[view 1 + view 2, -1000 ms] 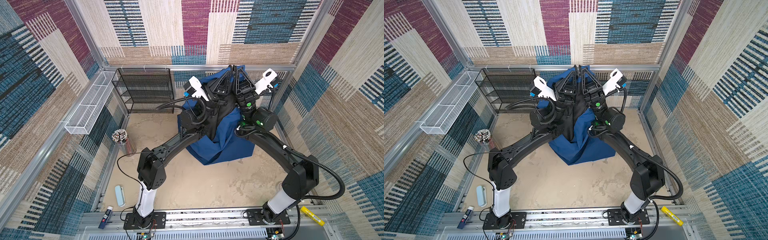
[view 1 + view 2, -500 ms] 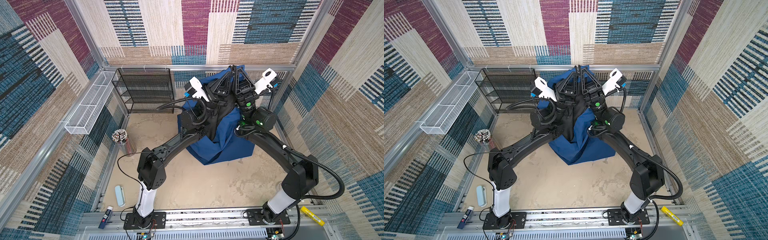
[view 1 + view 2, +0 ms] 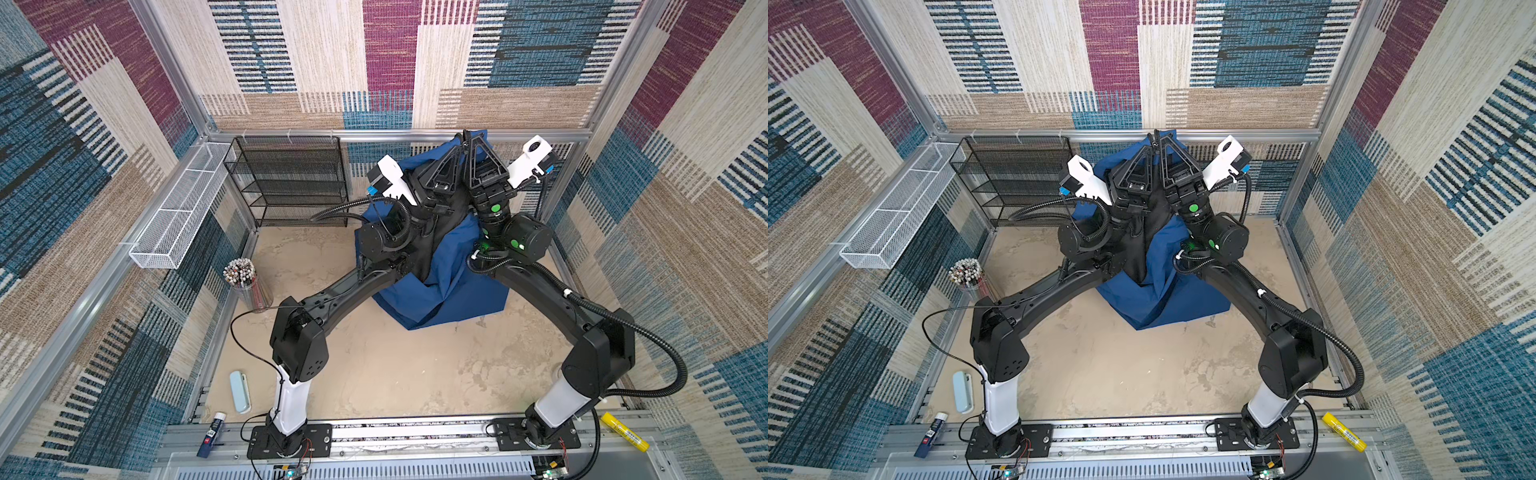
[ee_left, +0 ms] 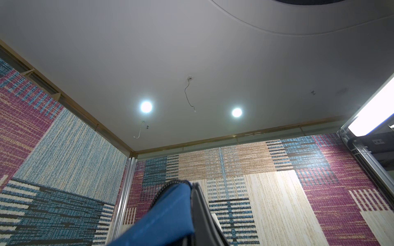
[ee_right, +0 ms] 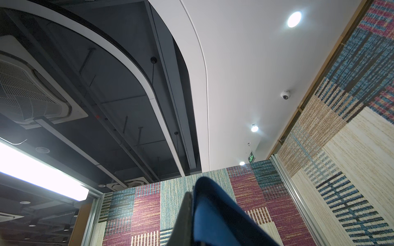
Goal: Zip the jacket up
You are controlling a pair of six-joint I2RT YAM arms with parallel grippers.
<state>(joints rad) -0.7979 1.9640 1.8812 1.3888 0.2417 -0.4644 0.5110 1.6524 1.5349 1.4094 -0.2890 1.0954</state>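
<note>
The navy blue jacket hangs lifted off the table at the back, its black lining showing between the two arms and its lower part bunched on the sandy table top. Both grippers point upward, side by side at its top edge. In both top views my left gripper is shut on the jacket, and my right gripper is too. The left wrist view shows blue cloth with black zipper teeth along its edge, pinched at the left gripper. Blue cloth sticks out of the right gripper.
A black mesh shelf stands at the back left, with a white wire basket on the left rail. A cup of pencils, a pale blue case and a glue stick lie at the left. A yellow marker lies front right.
</note>
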